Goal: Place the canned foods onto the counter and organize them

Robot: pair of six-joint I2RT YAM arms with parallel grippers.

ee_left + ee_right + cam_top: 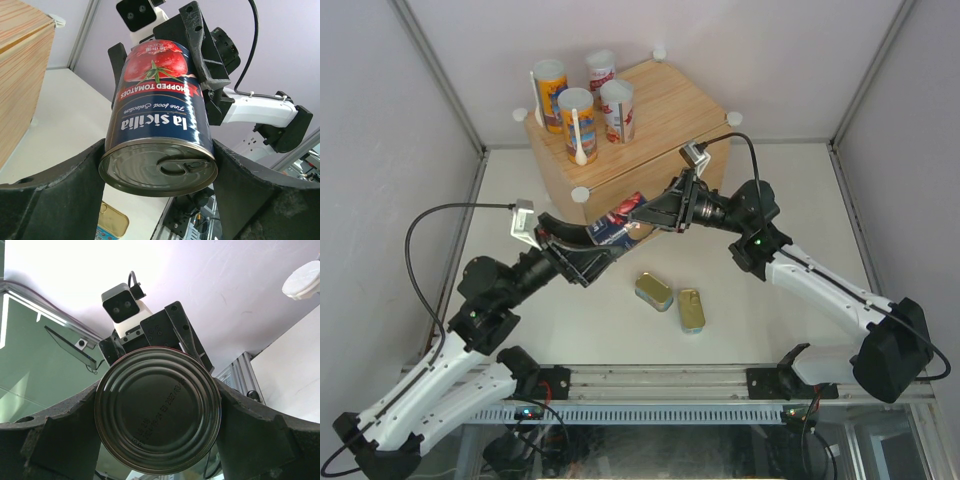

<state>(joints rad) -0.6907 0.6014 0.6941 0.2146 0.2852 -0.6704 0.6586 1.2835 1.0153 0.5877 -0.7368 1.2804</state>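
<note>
Evidently at a handover, the dark-blue can (620,221) hung in the air just near of the counter (665,105), lying sideways. The left gripper (598,236) was clamped on its pull-tab end and the right gripper (646,212) on its plain base, presumably so that it could not drop as the grip changed sides. Four tubes (577,122) stood upright at the counter's far left, leaving bare wood to the right. Two flat tins (654,291) lay on the table (780,200) between the arms, not yet lifted.
</note>
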